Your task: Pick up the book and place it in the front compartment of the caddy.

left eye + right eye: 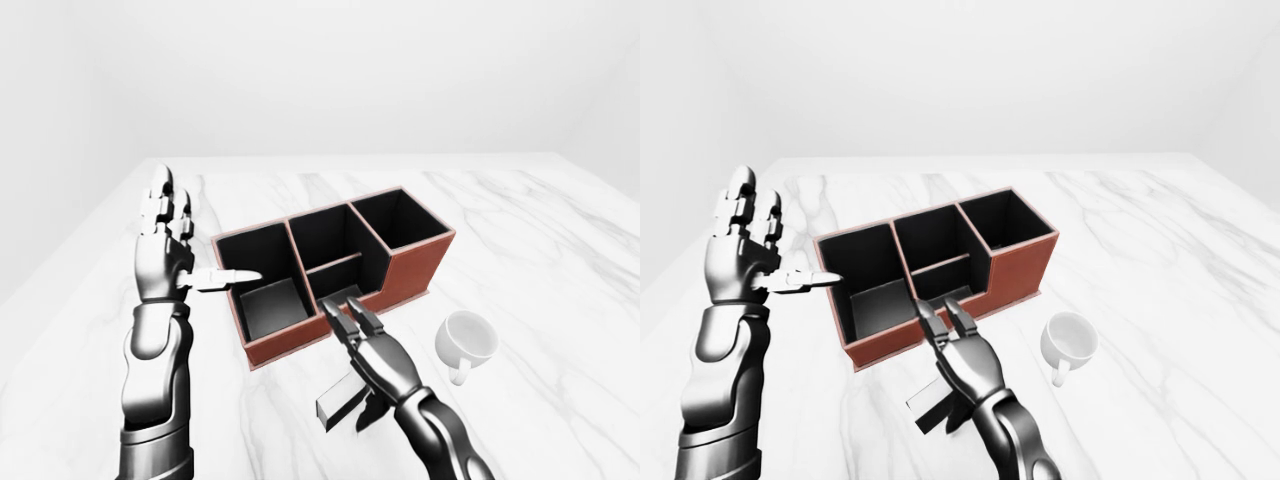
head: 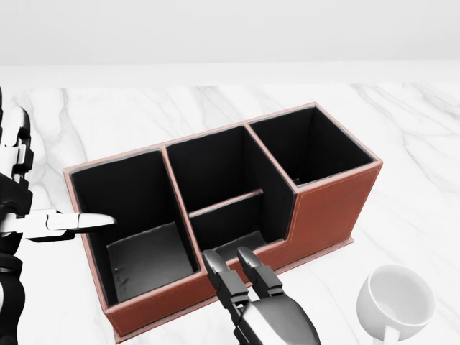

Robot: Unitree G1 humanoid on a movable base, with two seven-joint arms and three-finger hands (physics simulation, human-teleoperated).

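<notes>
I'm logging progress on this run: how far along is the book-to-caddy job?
Nothing is placed yet. The book lies on the marble table, below the caddy in the left-eye view. The right hand hovers over it, fingers open; the left hand is raised, open. Grasping, lifting and placing remain.

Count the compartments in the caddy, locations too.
4 in the caddy: one at head-view left, one upper middle, a low one below it, one at right. None looks hidden.

book (image 1: 342, 400) mostly under right hand (image 1: 372, 345), grip unclear
</notes>
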